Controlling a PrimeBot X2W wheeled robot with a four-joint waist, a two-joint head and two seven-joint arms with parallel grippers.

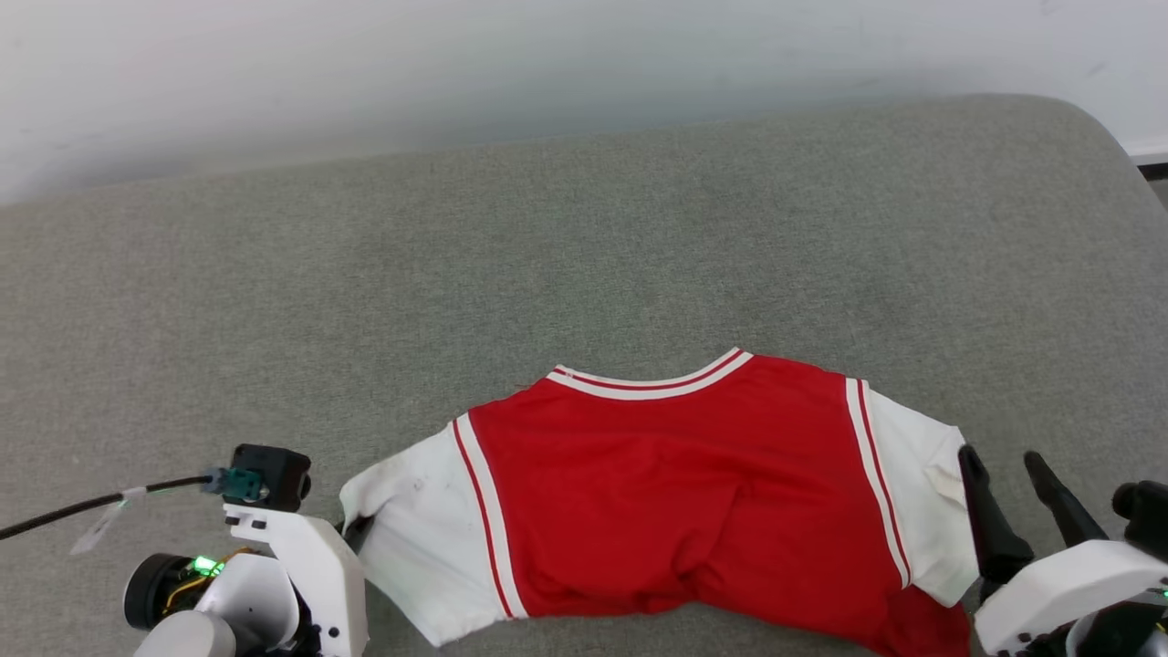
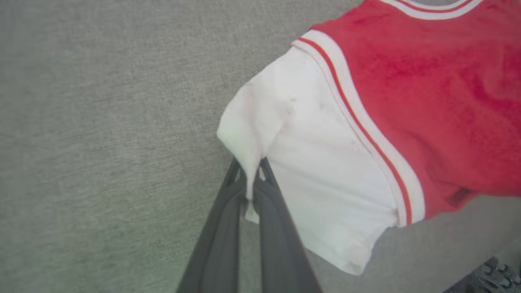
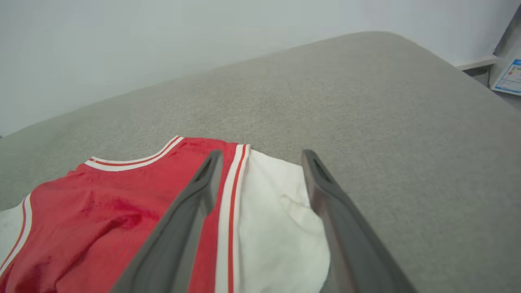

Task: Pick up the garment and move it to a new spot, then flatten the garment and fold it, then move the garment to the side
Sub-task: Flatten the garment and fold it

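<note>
Garment (image 1: 675, 493): red jersey shirt, white short sleeves, red-striped trim. Lies spread and a little rumpled at the near edge of the grey cushion (image 1: 456, 255).
Handling, as judged: light, limp, thin knit that bunches and drags, with no risk of breakage. Best taken by the sleeve hems or shoulder seams, both sides together.
Left gripper (image 2: 249, 171): fingers together, pinching a fold of the left-side sleeve (image 2: 317, 162).
Right gripper (image 3: 261, 154): fingers apart above the right-side sleeve (image 3: 281, 219), holding nothing.

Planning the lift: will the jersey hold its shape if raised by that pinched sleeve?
Probably not: the jersey looks thin and wrinkled, so it should sag limply. The left hand pinches only a small fold of white sleeve, which might slip. Dragging over the grey cushion seems likely.
</note>
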